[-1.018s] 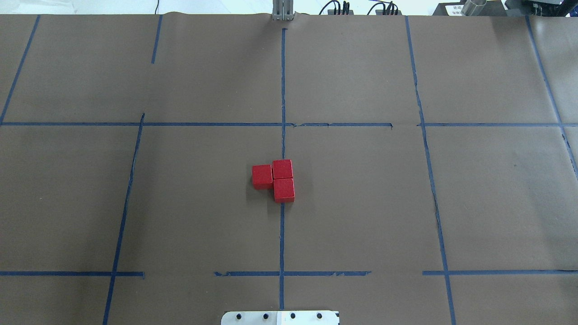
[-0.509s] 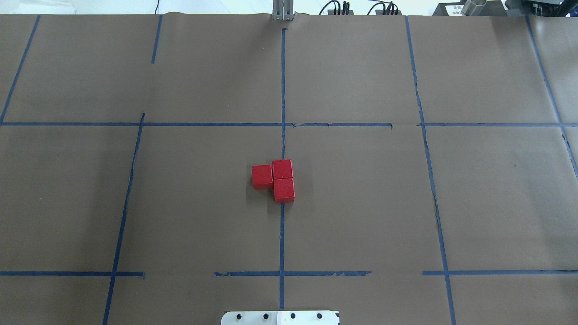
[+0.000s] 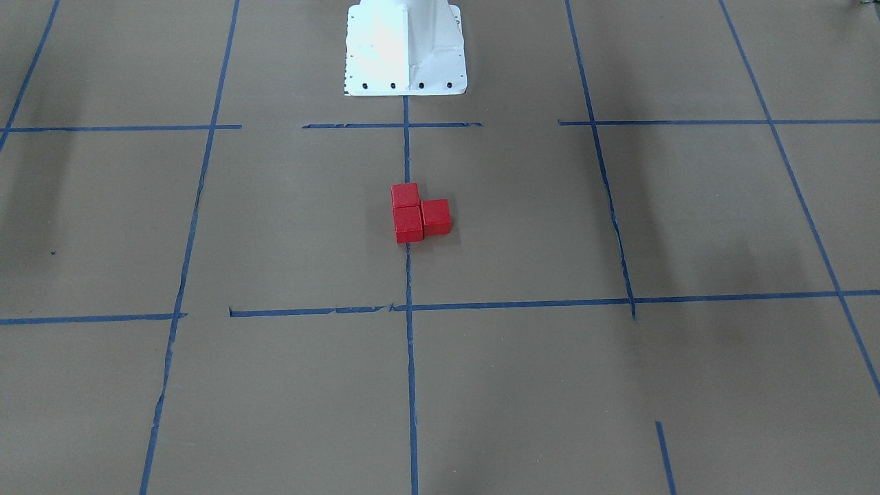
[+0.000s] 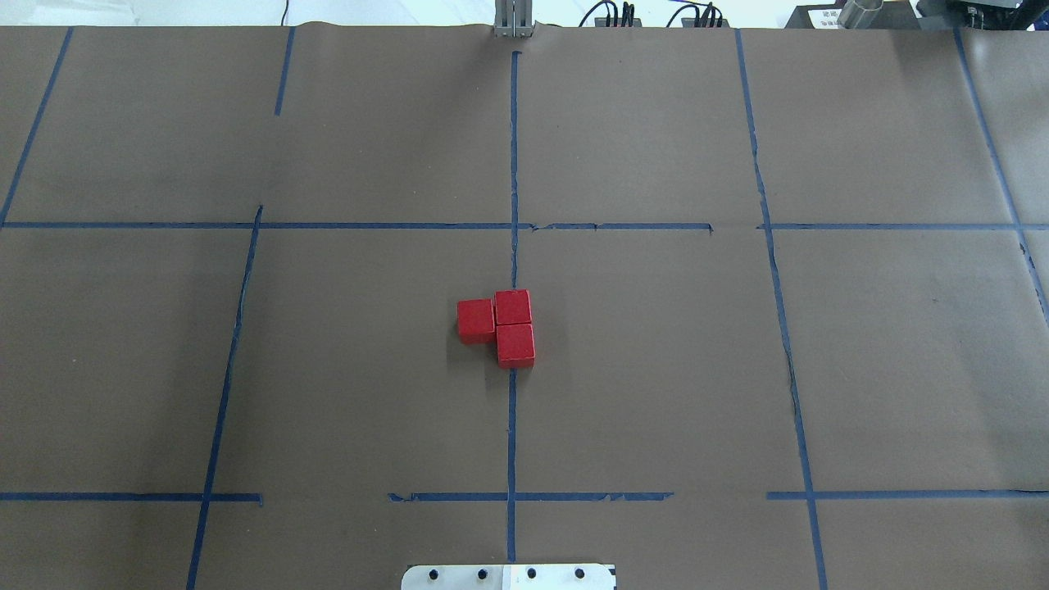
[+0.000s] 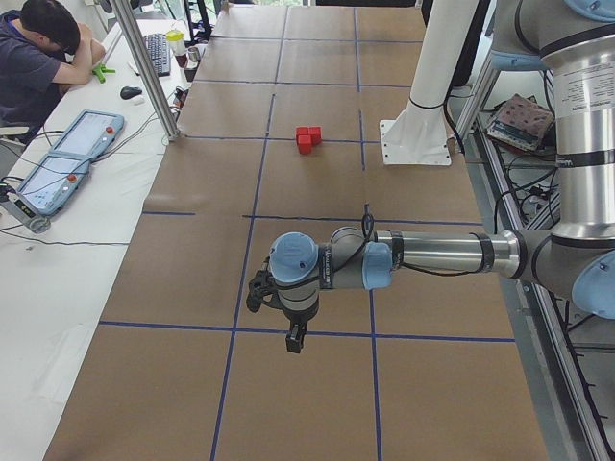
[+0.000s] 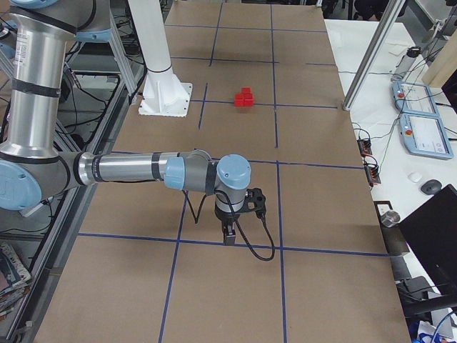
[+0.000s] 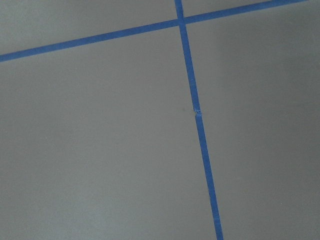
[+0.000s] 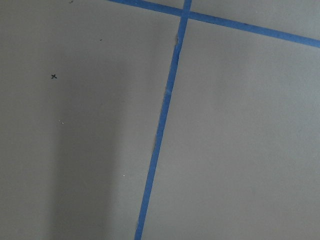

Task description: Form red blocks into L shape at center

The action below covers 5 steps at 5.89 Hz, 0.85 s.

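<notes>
Three red blocks sit touching in an L shape on the brown paper's center, on the long blue tape line (image 4: 512, 410): one at the left (image 4: 476, 320), one at the corner (image 4: 513, 307), one nearer the base (image 4: 515, 345). They also show in the front-facing view (image 3: 408, 224), the exterior left view (image 5: 307, 139) and the exterior right view (image 6: 244, 98). My left gripper (image 5: 296, 338) hangs over the paper far from the blocks. My right gripper (image 6: 228, 234) does the same at the other end. Whether either is open I cannot tell. The wrist views show only paper and tape.
The white metal base (image 4: 508, 577) stands at the table's near edge, also in the front-facing view (image 3: 405, 48). A seated person (image 5: 38, 58) and a control tablet (image 5: 58, 168) are on the side bench. A metal post (image 5: 154, 72) stands at the paper's edge.
</notes>
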Available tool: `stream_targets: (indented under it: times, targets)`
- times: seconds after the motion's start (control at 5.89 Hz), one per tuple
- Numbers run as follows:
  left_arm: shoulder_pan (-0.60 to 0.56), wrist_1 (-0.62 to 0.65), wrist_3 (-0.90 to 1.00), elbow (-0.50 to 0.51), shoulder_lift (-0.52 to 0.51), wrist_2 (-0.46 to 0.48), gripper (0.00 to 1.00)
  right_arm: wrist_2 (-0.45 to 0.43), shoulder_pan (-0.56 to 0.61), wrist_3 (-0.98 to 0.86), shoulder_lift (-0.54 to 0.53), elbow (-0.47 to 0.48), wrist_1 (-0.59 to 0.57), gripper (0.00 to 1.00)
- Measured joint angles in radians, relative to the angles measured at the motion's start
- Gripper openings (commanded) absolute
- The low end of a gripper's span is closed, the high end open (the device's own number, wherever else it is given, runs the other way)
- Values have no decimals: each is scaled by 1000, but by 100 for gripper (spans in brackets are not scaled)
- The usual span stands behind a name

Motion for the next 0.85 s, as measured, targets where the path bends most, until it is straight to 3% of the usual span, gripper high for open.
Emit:
stream_targets:
  times: [0.85]
  targets:
    - [1,0,8,-28,7,-1,100,0,0,0,0,2,0,99]
